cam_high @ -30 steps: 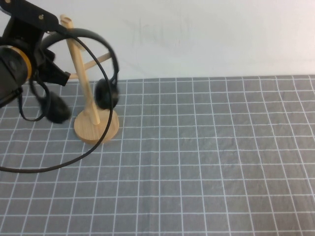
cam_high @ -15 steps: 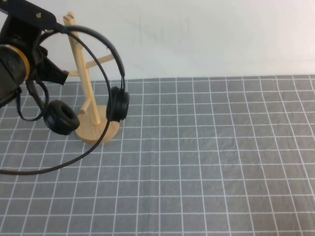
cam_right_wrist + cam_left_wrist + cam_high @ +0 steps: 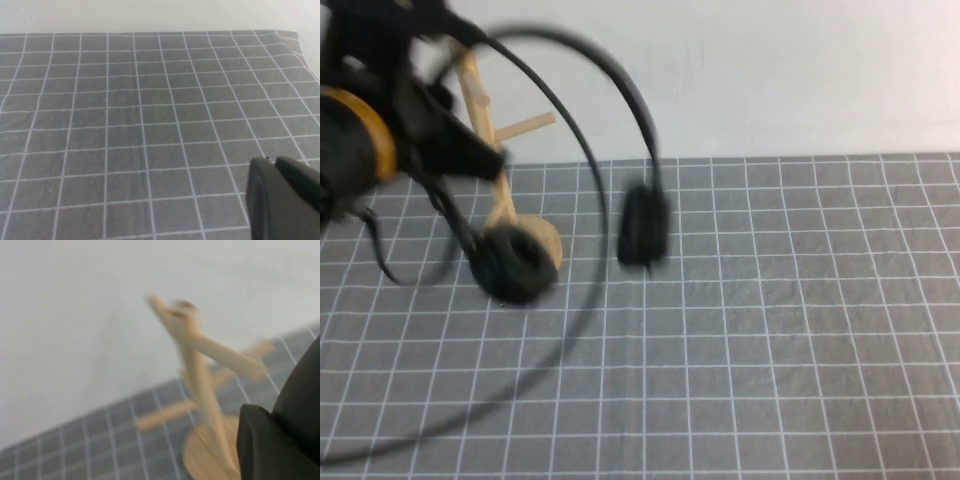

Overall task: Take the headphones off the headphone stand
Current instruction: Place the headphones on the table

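Observation:
The black headphones (image 3: 620,85) hang in the air from my left gripper (image 3: 438,28) at the top left, which is shut on the thin headband. The picture of them is smeared by motion. One ear cup (image 3: 515,262) hangs in front of the stand's round base, the other (image 3: 643,225) hangs clear to the right. The bamboo headphone stand (image 3: 480,95) stands behind them; its pegs look bare in the left wrist view (image 3: 200,385). My right gripper (image 3: 272,161) is shut and empty above the cloth, out of the high view.
The robot's black cable (image 3: 582,330) loops down from the left arm across the grey checked cloth (image 3: 780,320). A white wall rises behind the table. The cloth's far edge shows in the right wrist view (image 3: 150,33).
My left gripper has moved right and toward the camera with the headphones. The headband has come off the stand's top, and both ear cups have swung to the right.

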